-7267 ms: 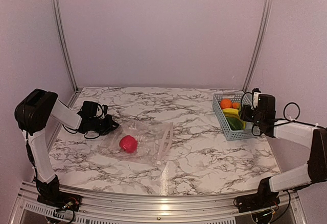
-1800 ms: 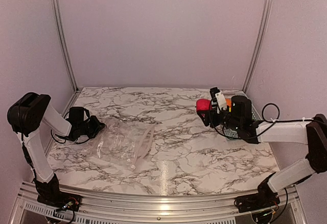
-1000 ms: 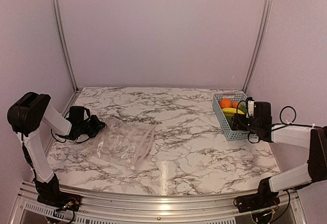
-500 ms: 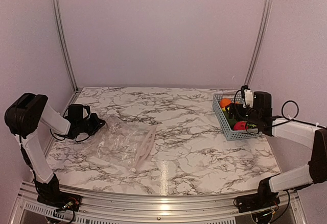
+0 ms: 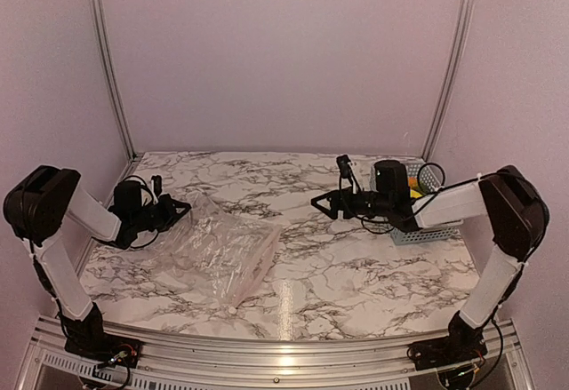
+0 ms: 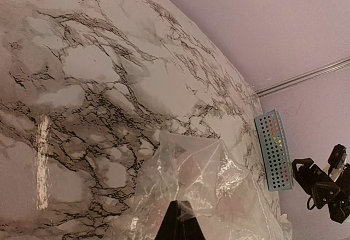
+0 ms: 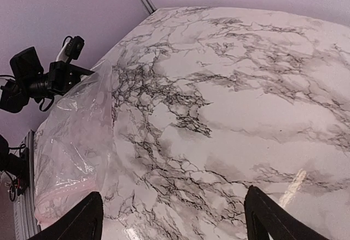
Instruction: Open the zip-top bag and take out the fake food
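My left tool [image 6: 176, 218] is clenched on a far corner of the zip-top bag [image 5: 222, 248]. It lifts that corner into a small peak, while the rest of the clear plastic slumps onto the table [image 5: 356, 274]. I judge the pinch is there to anchor the bag and keep its film off the marble so the inside can be checked. I see no coloured piece through the plastic from either wrist view, so the bag looks emptied. My right tool [image 5: 324, 203] is released, its jaws spread wide with nothing between them. It hangs over the middle of the table, pointing toward the bag and well apart from it. Of the fake food [image 5: 412, 193] only an orange piece and a yellow piece show, in the slotted basket [image 6: 272, 150] at the right side, mostly hidden behind my right arm. The bag sits in the left half, its lower corner near the front edge of the table, so I would not drag it any further that way. Between the bag and my right tool lies bare marble, which gives a straight, unobstructed line in. The left wall and its rail stand close behind my left tool, so it has little room to pull back.
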### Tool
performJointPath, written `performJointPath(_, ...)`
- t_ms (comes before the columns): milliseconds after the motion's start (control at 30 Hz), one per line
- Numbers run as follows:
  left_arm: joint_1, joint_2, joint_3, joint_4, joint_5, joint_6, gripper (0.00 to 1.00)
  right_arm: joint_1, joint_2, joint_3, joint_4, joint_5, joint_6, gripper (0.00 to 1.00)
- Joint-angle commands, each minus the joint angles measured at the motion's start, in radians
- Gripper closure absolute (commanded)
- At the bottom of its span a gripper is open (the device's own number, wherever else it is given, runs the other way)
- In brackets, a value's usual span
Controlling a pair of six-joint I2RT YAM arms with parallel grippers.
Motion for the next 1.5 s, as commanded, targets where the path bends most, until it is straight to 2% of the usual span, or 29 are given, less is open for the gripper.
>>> performJointPath(0, -0.011, -0.055, -0.026, 0.106, 0.046, 0.026, 1.00, 0.068, 0.137, 0.075, 0.182, -0.171, 0.132, 0.15)
performJointPath(133, -0.014, -0.093, -0.046, 0.115, 0.042, 0.039, 1.00, 0.130, 0.224, 0.097, 0.279, -0.223, 0.221, 0.15)
performJointPath(300, -0.019, -0.131, -0.059, 0.103, 0.020, 0.056, 1.00, 0.160, 0.292, 0.078, 0.523, -0.276, 0.390, 0.15)
performJointPath(400, -0.019, -0.151, -0.066, 0.101, 0.006, 0.060, 1.00, 0.170, 0.322, 0.085, 0.605, -0.303, 0.461, 0.17)
performJointPath(533, -0.019, -0.182, -0.070, 0.083, -0.017, 0.070, 1.00, 0.189, 0.345, 0.099, 0.608, -0.311, 0.476, 0.25)
performJointPath(700, -0.021, -0.205, -0.075, 0.086, -0.025, 0.069, 1.00, 0.224, 0.370, 0.114, 0.549, -0.278, 0.448, 0.29)
performJointPath(733, -0.021, -0.208, -0.075, 0.085, -0.025, 0.069, 1.00, 0.228, 0.374, 0.114, 0.544, -0.274, 0.445, 0.34)
performJointPath(800, -0.021, -0.213, -0.075, 0.079, -0.025, 0.072, 1.00, 0.228, 0.381, 0.116, 0.540, -0.267, 0.446, 0.50)
performJointPath(933, -0.019, -0.231, -0.073, 0.051, -0.025, 0.085, 1.00, 0.221, 0.361, 0.114, 0.463, -0.234, 0.408, 1.00)
performJointPath(1100, -0.007, -0.262, -0.075, 0.003, -0.041, 0.088, 1.00, 0.159, 0.290, 0.064, 0.355, -0.167, 0.336, 1.00)
performJointPath(1267, 0.031, -0.286, -0.086, -0.029, -0.052, 0.076, 1.00, 0.039, 0.218, 0.015, 0.190, -0.079, 0.232, 1.00)
performJointPath(1467, 0.036, -0.248, -0.064, -0.033, -0.037, 0.066, 1.00, -0.018, 0.232, 0.137, -0.002, -0.032, 0.102, 1.00)
